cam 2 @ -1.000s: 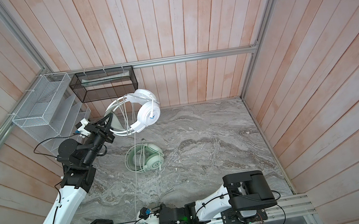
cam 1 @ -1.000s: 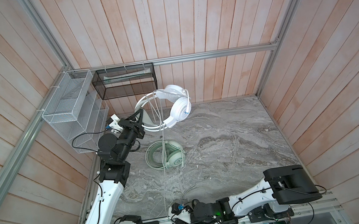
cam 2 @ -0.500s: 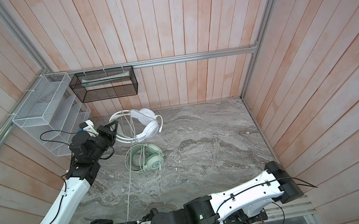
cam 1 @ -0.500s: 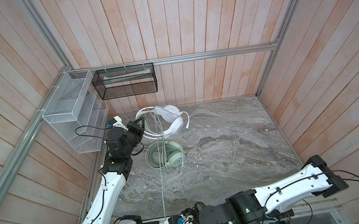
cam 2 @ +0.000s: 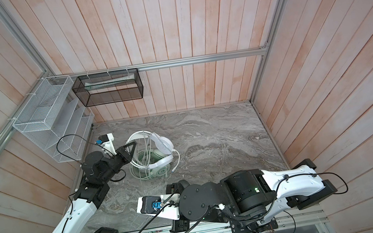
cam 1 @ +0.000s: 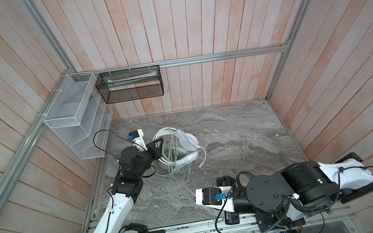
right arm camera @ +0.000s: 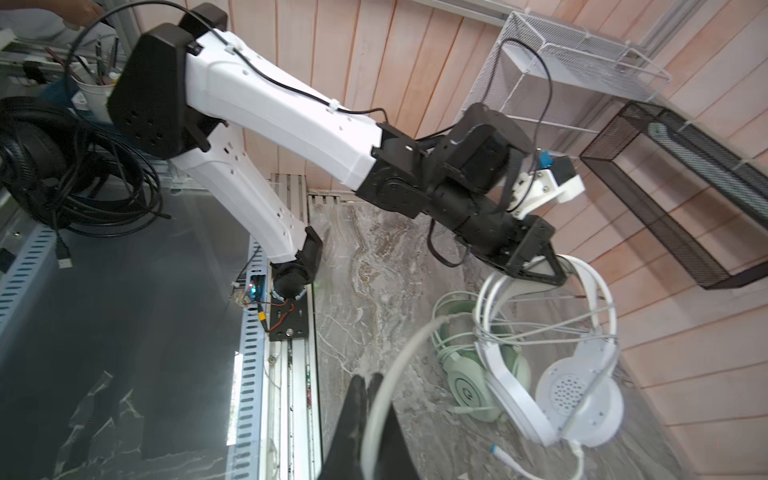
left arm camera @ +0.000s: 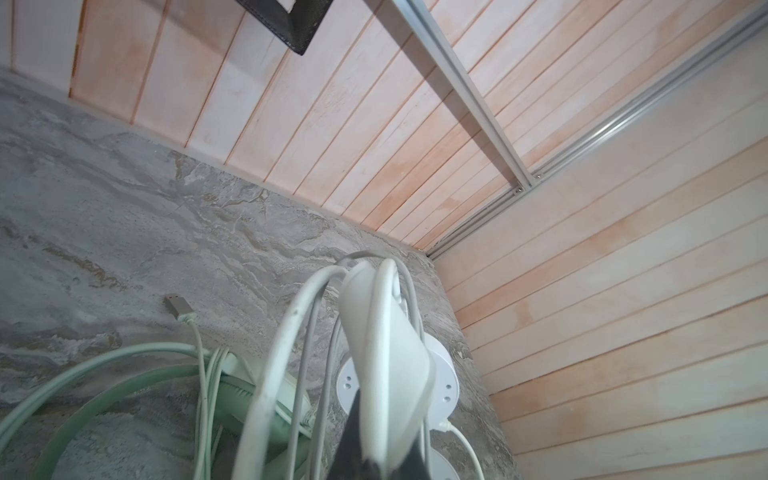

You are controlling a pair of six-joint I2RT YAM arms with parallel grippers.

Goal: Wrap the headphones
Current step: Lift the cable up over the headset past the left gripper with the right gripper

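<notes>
The white headphones point(cam 1: 189, 143) hang by their thin headband from my left gripper point(cam 1: 159, 146), which is shut on the band point(left arm camera: 388, 353). Their cups rest low over the mint-green headphones point(cam 1: 183, 168) that lie flat on the marble table point(cam 1: 233, 140). Loops of white cable drape over the band point(right arm camera: 540, 328). My right gripper point(right arm camera: 365, 386) is shut, and a stretch of the white cable point(right arm camera: 399, 365) runs out from between its jaws toward the headset. In both top views that gripper point(cam 1: 223, 181) hovers near the table's front, mostly hidden under its wrist. A short white microphone boom sticks out from a cup.
A white wire rack point(cam 1: 74, 118) and a black mesh basket point(cam 1: 131, 85) hang on the back-left walls, close to the left arm. Wooden walls close in three sides. A metal rail point(cam 1: 196, 229) runs along the front edge. A mint cable's USB plug point(left arm camera: 176, 304) lies on the marble.
My left gripper has come down with the white headphones, from mid-air onto the mint-green pair. My right arm has risen near the table's front, and the stretched cable has gone slack.
</notes>
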